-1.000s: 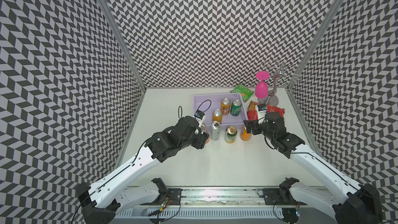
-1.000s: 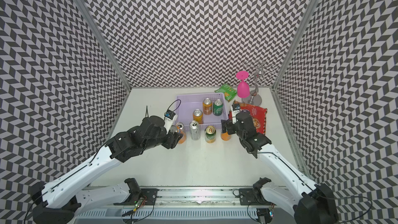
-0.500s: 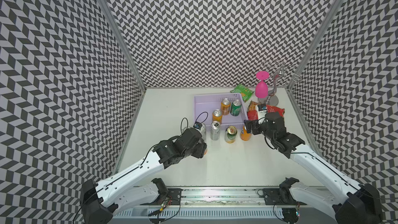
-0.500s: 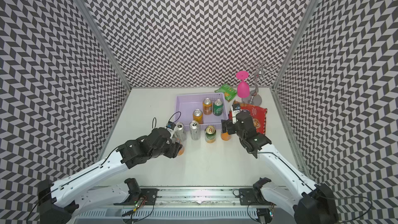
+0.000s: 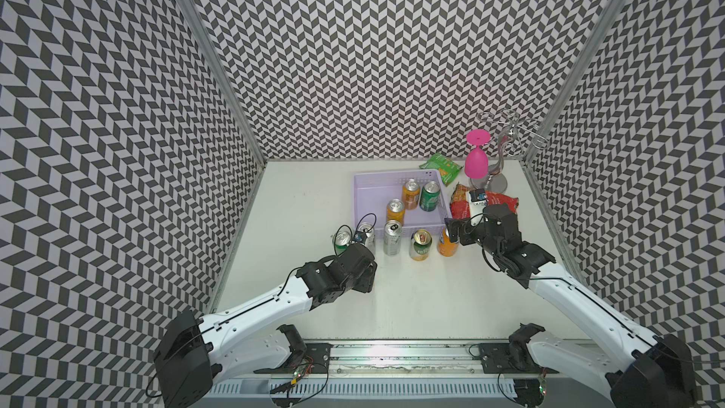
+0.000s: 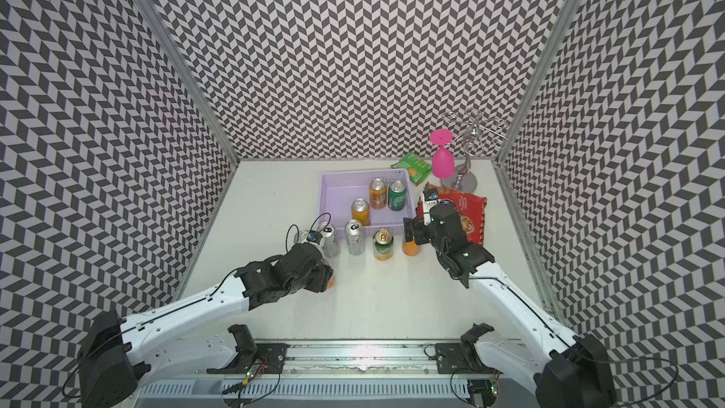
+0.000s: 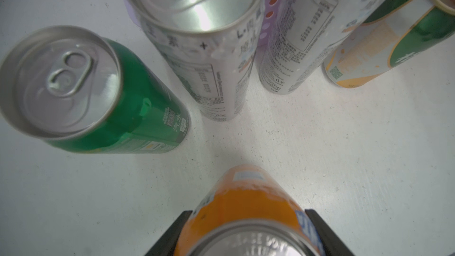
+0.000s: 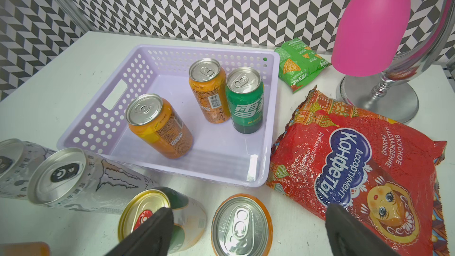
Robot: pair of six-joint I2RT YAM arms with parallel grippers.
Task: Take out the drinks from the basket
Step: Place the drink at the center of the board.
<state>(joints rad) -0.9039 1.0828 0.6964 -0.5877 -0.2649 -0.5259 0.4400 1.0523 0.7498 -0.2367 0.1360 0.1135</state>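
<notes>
Orange with a silver top, the held can point(image 7: 246, 205) stands upright, long axis vertical, just before the row of cans point(image 7: 202, 45) outside the lavender basket point(image 8: 172, 52). Our left gripper point(image 7: 247, 235) clamps its sides between black fingers point(image 7: 170, 237). Our right gripper point(image 8: 248, 232) hangs spread wide over a second orange can point(image 8: 242, 225), gripping nothing; three cans point(image 8: 157, 124) stand inside the basket.

You can read "Конфеты" and "Ассортимент" on the red bag point(image 8: 357, 163) at three o'clock of the basket point(image 8: 206, 55), "RECYCLE ME" on the far orange can point(image 8: 209, 94) inside, "雪" on the green can point(image 8: 246, 109) at its three o'clock, and "牛磺酸" on the silver can point(image 8: 98, 181) at the basket's six o'clock.
</notes>
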